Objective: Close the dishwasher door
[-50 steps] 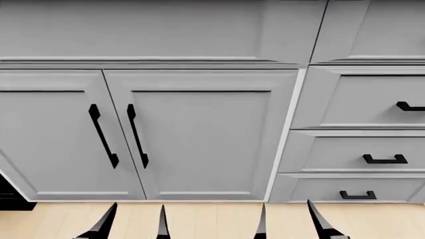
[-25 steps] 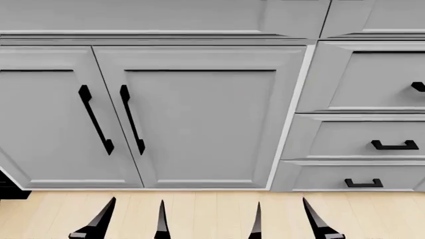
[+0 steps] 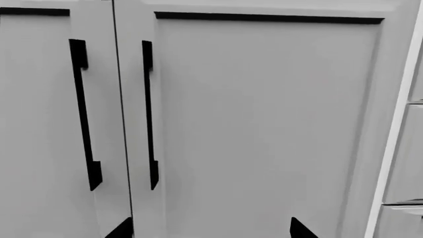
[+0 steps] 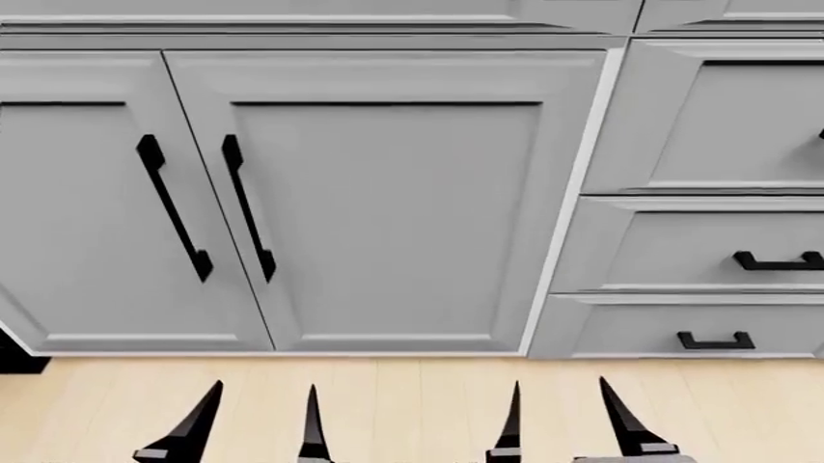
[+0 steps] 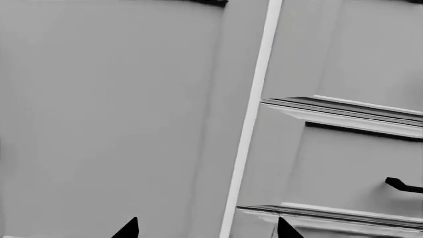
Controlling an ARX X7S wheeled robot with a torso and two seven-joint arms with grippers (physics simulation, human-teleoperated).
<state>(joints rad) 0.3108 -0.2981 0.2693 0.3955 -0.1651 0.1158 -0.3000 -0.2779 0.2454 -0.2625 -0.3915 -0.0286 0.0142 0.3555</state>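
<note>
The dishwasher door does not show as a black panel; only a small black sliver [image 4: 18, 363] sits at the head view's far left edge by the floor, and I cannot tell what it is. My left gripper [image 4: 254, 426] is open and empty, low in front of two grey cabinet doors [image 4: 386, 203]. In the left wrist view the left gripper [image 3: 211, 230] faces the right-hand cabinet door [image 3: 264, 124]. My right gripper [image 4: 568, 424] is open and empty; in the right wrist view [image 5: 207, 229] it faces the white strip [image 5: 254, 124] between cabinet and drawers.
Two black bar handles [image 4: 174, 207] [image 4: 247, 207] hang on the cabinet doors. A stack of grey drawers [image 4: 708, 241] with small black handles [image 4: 716, 340] stands to the right. Light wooden floor [image 4: 412, 405] runs below the cabinets.
The cabinets and drawers have slid upward and spread slightly outward in the head view, showing more floor. Both grippers stay open at the view's lower edge; the right one shows a little more.
</note>
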